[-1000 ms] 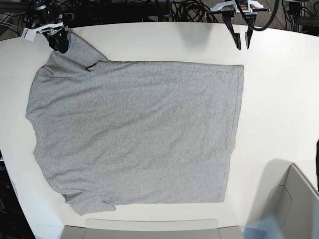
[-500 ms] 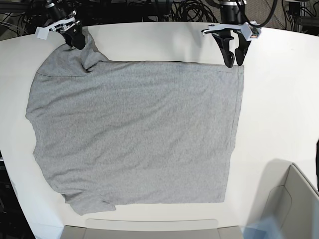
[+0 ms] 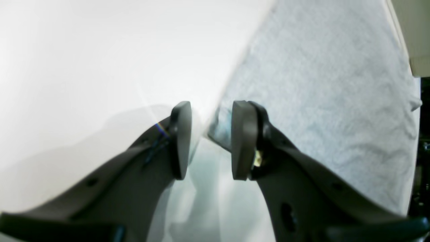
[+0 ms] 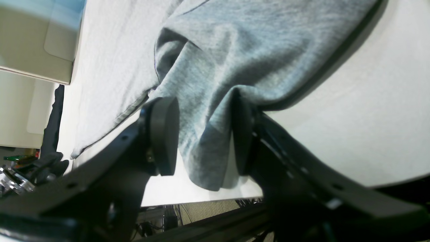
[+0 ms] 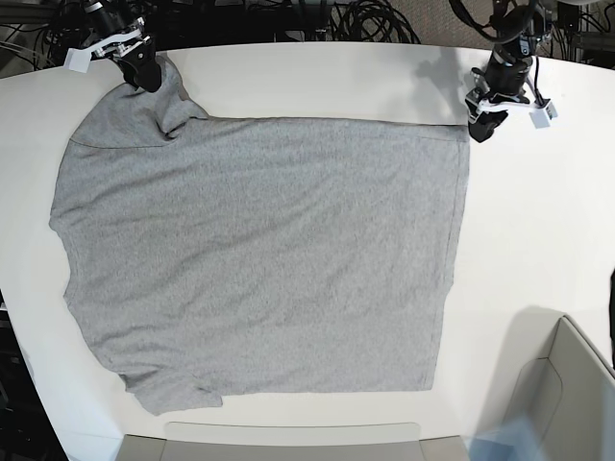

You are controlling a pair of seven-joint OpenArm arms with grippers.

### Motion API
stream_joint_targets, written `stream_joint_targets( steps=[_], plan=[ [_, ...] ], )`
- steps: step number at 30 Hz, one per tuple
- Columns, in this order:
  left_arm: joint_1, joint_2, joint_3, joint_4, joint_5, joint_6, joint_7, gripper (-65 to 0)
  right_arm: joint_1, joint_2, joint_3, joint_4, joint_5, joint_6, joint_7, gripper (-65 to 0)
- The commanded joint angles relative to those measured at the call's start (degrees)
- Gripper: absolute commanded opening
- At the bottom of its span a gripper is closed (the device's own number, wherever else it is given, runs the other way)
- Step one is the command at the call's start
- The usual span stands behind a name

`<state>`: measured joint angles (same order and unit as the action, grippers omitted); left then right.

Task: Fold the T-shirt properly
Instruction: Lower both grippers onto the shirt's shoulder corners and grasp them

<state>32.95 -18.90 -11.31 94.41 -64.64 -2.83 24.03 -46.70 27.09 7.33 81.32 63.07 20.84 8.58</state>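
Around sleeve fabric, right gripper point(image 4: 205, 134) open.

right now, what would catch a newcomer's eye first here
Probably the big grey T-shirt, spread plain side up over most of the white table. Next, the two dark robot hands at its far edge: the left hand open at one corner, the right hand open around a bunched-up sleeve.

right hand's fingertips point(image 4: 204, 136) hidden in base view, both arms point(image 5: 502, 60) cut off
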Motion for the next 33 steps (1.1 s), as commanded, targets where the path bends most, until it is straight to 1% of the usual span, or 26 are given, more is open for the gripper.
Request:
stream_joint_targets(
  steps=[1,4,10,15,16,17,18,19,21,22,23,27,30,33],
  plan=[
    [0.33,-0.31,0.01,0.23,-0.19,-0.64,-0.16,-44.0,-0.91,0.56,0.1,-0.31,-0.78,-2.51,-2.12,-38.1],
    [0.33,-0.31,1.16,0.31,-0.11,-0.73,0.36,-44.0,-0.82,0.56,0.1,-0.31,-0.78,-2.51,-2.12,-38.1],
    [-2.75,-0.84,8.01,-1.27,-0.02,-0.73,0.36,-44.0,-0.73,0.56,0.01,0.13,-0.78,-2.51,-2.12,-38.1],
    [-6.0,-0.84,9.6,-6.89,-0.02,-0.73,0.36,-44.2,-0.73,0.56,0.01,0.13,-0.87,-2.51,-2.12,-38.1],
    [-6.36,-0.84,9.51,-7.95,-0.02,-0.73,0.36,-44.5,-0.91,0.64,0.01,0.13,-0.87,-2.51,-2.12,-38.1],
    [-6.53,-0.84,9.51,-8.74,-0.02,-0.73,0.36,-46.1,-0.99,0.64,0.01,0.13,-0.87,-2.42,-2.12,-38.4],
    [-6.8,-0.84,9.51,-9.53,-0.02,-0.73,0.36,-49.0,-1.08,0.64,0.01,0.13,-1.05,-2.42,-2.12,-40.2],
    [-6.97,-0.84,9.51,-9.97,-0.02,-0.73,0.36,-53.5,-1.08,1.08,0.01,0.13,-1.93,-2.42,-2.12,-43.8],
    [-7.06,-0.84,9.51,-10.06,-0.02,-0.47,0.36,-65.0,-1.08,2.05,0.01,0.22,-3.16,-2.51,-2.12,-55.3],
    [-7.06,-0.84,9.51,-10.06,-0.02,-0.38,0.36,-65.0,-0.99,2.05,0.1,0.22,-2.98,-2.51,-2.03,-61.0],
    [-6.88,-0.84,9.51,-9.97,-0.02,-0.38,0.36,-65.0,-1.08,2.05,0.89,0.31,-2.89,-2.51,-2.03,-65.0],
    [-5.04,-0.93,9.07,-8.56,-0.02,-0.55,0.36,-65.0,-4.6,1.52,6.95,3.65,-2.89,-2.51,-2.12,-65.0],
    [-1.87,-2.69,8.98,-5.66,-0.02,-0.64,-0.08,-65.0,-7.06,-1.64,12.75,6.99,-3.24,-2.07,-2.12,-65.0],
    [0.33,-2.86,8.98,-3.64,-0.02,-0.64,-0.34,-65.0,-9.87,-2.08,14.34,9.8,-3.24,-1.98,-2.12,-65.0]
  ],
)
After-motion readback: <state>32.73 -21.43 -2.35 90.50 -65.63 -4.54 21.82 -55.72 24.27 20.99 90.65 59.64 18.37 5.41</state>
